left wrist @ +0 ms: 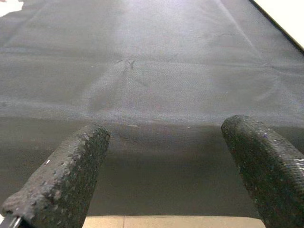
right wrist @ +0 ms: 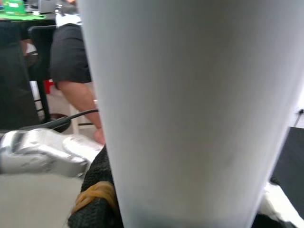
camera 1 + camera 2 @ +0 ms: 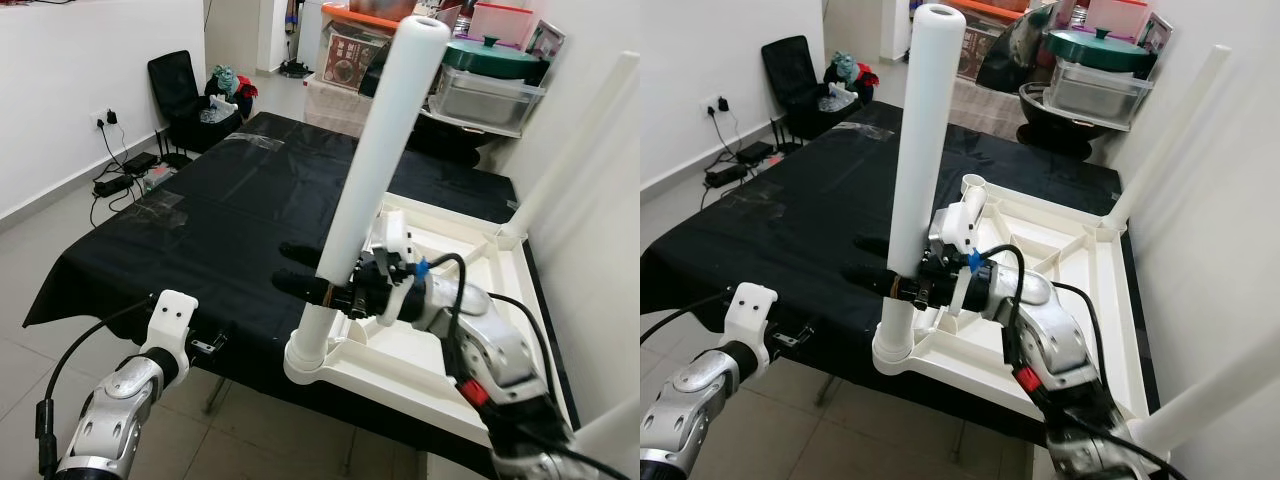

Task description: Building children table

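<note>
Black cloth (image 3: 230, 220) over the desk, tape patches near far edge. Black chair (image 3: 178, 95) beyond, heaped with what may be toys. Wall socket (image 3: 105, 120), cables on floor. Green-lidded pot (image 3: 493, 57) atop stacked storage boxes (image 3: 345, 60).

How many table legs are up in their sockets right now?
3: the leg in the right gripper at the near-left corner, one at the far-right corner, one at the near-right. The far-left socket looks empty.
</note>
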Available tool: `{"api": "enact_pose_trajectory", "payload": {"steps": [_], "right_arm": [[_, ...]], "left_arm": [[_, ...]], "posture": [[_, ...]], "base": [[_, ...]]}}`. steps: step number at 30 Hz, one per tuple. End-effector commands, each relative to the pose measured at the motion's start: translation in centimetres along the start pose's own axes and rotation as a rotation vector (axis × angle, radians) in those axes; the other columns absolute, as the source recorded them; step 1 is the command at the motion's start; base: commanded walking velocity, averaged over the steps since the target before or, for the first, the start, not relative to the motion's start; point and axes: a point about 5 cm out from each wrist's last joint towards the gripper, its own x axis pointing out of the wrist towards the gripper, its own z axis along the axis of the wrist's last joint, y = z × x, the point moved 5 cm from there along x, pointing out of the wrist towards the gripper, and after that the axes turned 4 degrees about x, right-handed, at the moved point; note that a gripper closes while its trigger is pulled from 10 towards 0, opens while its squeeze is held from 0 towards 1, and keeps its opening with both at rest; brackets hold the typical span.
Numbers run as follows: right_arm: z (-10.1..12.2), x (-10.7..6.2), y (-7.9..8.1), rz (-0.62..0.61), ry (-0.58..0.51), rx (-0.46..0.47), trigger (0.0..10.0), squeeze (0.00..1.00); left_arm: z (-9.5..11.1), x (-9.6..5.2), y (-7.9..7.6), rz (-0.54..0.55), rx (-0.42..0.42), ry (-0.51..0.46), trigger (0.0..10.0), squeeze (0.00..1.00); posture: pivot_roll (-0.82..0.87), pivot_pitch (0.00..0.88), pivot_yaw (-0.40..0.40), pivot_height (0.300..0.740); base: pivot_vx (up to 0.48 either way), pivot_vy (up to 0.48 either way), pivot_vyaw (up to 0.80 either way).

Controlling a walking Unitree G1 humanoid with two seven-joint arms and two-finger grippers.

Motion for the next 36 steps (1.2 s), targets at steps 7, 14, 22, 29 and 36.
{"api": "enact_pose_trajectory", "payload": {"steps": [7,14,22,29,36], "right_arm": [[-7.4,-1.1,-6.2,-0.506,0.31,0.099,10.0,0.0],[-9.4,-5.7,-9.5,-0.939,0.36,0.145,10.0,0.0],[-11.8,-10.1,-10.2,-1.313,0.294,0.303,10.0,0.0],[-13.0,-11.4,-9.4,-1.485,0.281,0.368,10.0,0.0],[-12.9,-12.5,-9.3,-1.606,0.258,0.372,10.0,0.0]], "left_arm": [[-0.4,-0.4,-0.3,-0.004,0.001,0.01,10.0,0.0],[-0.3,-0.1,-0.5,-0.009,-0.003,0.008,10.0,0.0],[-0.1,0.1,-0.7,-0.012,-0.003,0.001,10.0,0.0],[0.0,0.2,-0.9,-0.017,-0.001,0.001,10.0,0.0],[0.0,0.4,-0.7,-0.002,0.003,0.007,10.0,0.0]], "posture": [[0.12,0.0,-0.171,0.74],[0.1,0.0,-0.162,0.74],[0.1,0.0,-0.156,0.74],[0.1,0.0,-0.15,0.74],[0.1,0.0,-0.147,0.74]], "base": [[0.0,0.0,0.0],[0.0,0.0,0.0],[0.0,0.0,0.0],[0.0,0.0,0.0],[0.0,0.0,0.0]]}}
